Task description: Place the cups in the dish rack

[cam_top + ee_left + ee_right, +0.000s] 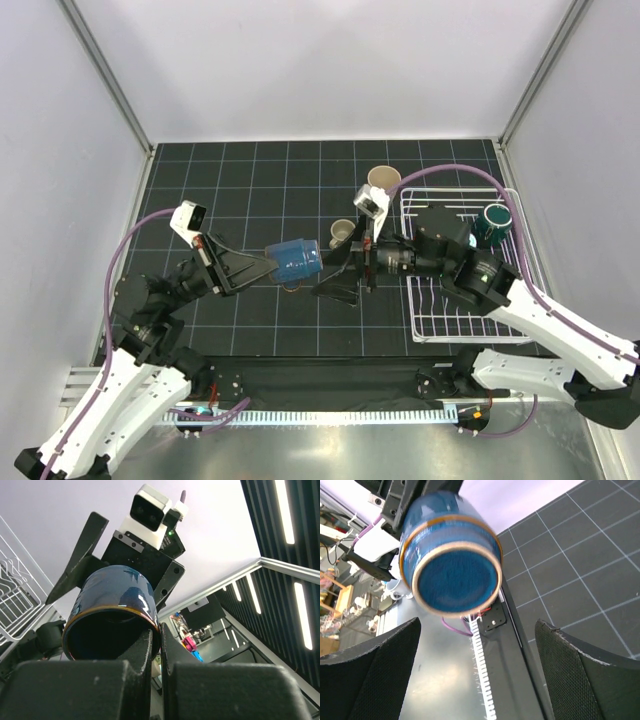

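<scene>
My left gripper (270, 262) is shut on the rim of the navy cup (296, 260) and holds it on its side above the table, base pointing right. In the left wrist view one finger is inside the cup (112, 600) and one outside, pinching its wall. My right gripper (338, 272) is open and empty, just right of the cup, facing its base (450, 565), with the fingers (370, 675) wide apart. The white dish rack (430, 310) lies at the right with the dark teal mug (493, 222) in it. The beige tumbler (383, 180) and the taupe mug (343, 233) stand left of the rack.
The dark gridded mat (250, 180) covers the table between white walls. The right arm stretches over the rack's left part. A black bar and metal strip (330, 410) run along the near edge. The light blue mug is partly visible in the rack; the orange cup is not visible.
</scene>
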